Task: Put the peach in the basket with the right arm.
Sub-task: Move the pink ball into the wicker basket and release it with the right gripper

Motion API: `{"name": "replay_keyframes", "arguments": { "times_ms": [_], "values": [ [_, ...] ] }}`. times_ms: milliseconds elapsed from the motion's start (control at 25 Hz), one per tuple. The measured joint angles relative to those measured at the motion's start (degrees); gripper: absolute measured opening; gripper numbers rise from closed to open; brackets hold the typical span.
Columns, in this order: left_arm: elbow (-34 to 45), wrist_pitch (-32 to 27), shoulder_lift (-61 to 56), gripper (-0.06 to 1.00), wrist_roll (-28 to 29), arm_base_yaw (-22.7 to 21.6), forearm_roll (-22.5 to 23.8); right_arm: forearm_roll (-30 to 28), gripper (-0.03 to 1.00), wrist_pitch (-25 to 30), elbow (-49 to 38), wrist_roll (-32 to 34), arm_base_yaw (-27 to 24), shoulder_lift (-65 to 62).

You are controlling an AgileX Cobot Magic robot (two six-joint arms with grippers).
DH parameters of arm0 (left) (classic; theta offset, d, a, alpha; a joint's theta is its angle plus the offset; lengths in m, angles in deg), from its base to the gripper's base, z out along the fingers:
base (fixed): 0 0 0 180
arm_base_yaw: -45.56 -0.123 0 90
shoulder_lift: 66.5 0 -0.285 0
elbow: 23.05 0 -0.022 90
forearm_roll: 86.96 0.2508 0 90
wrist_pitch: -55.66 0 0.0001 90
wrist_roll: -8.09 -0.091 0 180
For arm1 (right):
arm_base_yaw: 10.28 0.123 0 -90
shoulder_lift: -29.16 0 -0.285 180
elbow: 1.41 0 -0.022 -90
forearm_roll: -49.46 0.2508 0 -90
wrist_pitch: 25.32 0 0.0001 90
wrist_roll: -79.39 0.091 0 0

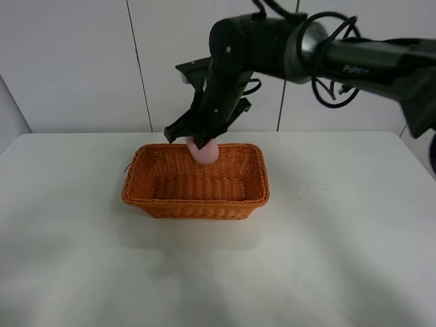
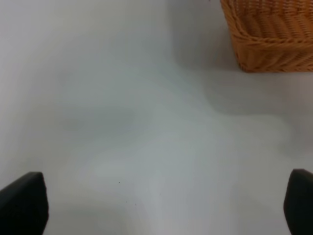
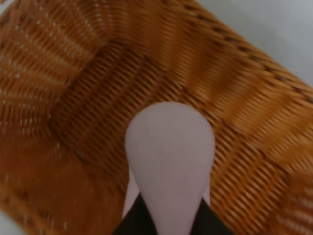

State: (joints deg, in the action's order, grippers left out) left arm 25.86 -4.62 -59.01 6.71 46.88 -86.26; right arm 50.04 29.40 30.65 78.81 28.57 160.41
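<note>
The pale-pink peach [image 1: 204, 151] hangs just above the back inner edge of the orange wicker basket [image 1: 196, 200], with my right gripper [image 1: 200, 139] shut on it from above. The right wrist view shows the peach [image 3: 168, 156] pointing down over the woven basket floor [image 3: 73, 98], the black fingers [image 3: 133, 221] pinching its upper end. My left gripper [image 2: 156, 205] is open over bare table with nothing between its fingertips [image 2: 22, 200]. A corner of the basket [image 2: 269, 39] shows ahead of it. The left arm is out of the high view.
The basket stands mid-table on a white tabletop [image 1: 340, 238], nearer the back edge. A white panelled wall [image 1: 68, 61] rises behind the table. The black right arm [image 1: 354, 58] stretches in from the upper right.
</note>
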Motion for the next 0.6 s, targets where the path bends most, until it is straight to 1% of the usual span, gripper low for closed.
{"name": "replay_keyframes", "arguments": {
  "times_ms": [160, 240, 320, 400, 440, 600],
  "values": [
    [0.0, 0.0, 0.0, 0.99, 0.0, 0.0, 0.0, -0.1, 0.00, -4.9, 0.0, 0.0, 0.0, 5.6],
    [0.0, 0.0, 0.0, 0.99, 0.0, 0.0, 0.0, -0.1, 0.00, -5.5, 0.0, 0.0, 0.0, 6.7],
    [0.0, 0.0, 0.0, 0.99, 0.0, 0.0, 0.0, -0.1, 0.03, -6.7, 0.0, 0.0, 0.0, 9.4],
    [0.0, 0.0, 0.0, 0.99, 0.0, 0.0, 0.0, 0.0, 0.11, -6.7, 0.0, 0.1, 0.0, 10.5],
    [0.0, 0.0, 0.0, 0.99, 0.0, 0.0, 0.0, 0.0, 0.18, -6.8, 0.0, 0.1, 0.0, 10.7],
    [0.0, 0.0, 0.0, 0.99, 0.0, 0.0, 0.0, 0.2, 0.51, -6.8, 0.0, 0.6, 0.0, 10.8]
  ]
}}
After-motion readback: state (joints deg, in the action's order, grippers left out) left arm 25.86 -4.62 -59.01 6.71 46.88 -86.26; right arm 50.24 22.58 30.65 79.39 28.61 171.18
